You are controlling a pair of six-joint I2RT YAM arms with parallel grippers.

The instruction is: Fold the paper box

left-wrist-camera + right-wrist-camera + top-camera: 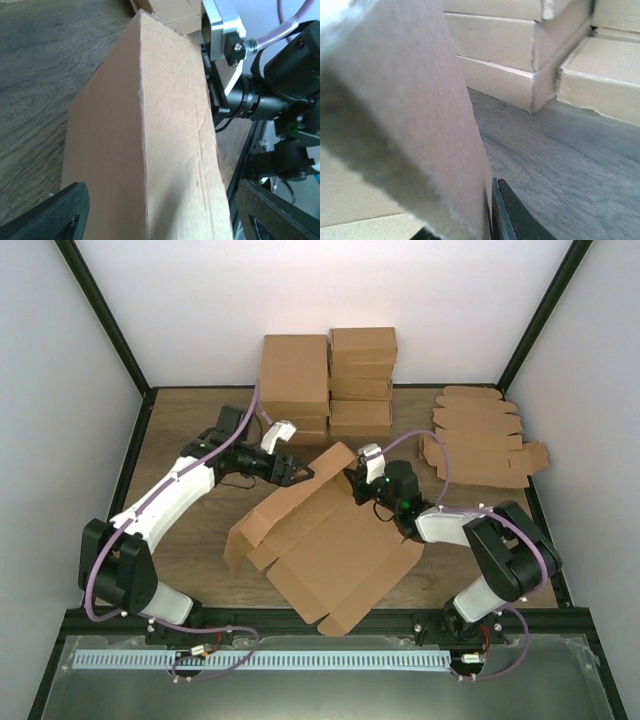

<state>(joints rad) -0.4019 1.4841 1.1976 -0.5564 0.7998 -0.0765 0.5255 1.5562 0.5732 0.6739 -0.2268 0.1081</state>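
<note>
The brown cardboard box blank [330, 545] lies partly opened in the middle of the table, with one panel [335, 468] raised upright at its far end. My left gripper [298, 472] is open just left of that panel; in the left wrist view the panel [150, 140] stands between the two spread fingers [50, 215], and my left gripper [160, 210] is not closed on it. My right gripper [362, 483] is shut on the panel's right edge. In the right wrist view the cardboard [410, 125] is pressed against one dark finger [509, 215]; the other finger is hidden.
Stacks of folded brown boxes [330, 380] stand at the back, also in the right wrist view [530, 65]. Several flat box blanks [480, 435] lie at the back right. The right gripper's body [225, 45] sits close behind the panel in the left wrist view.
</note>
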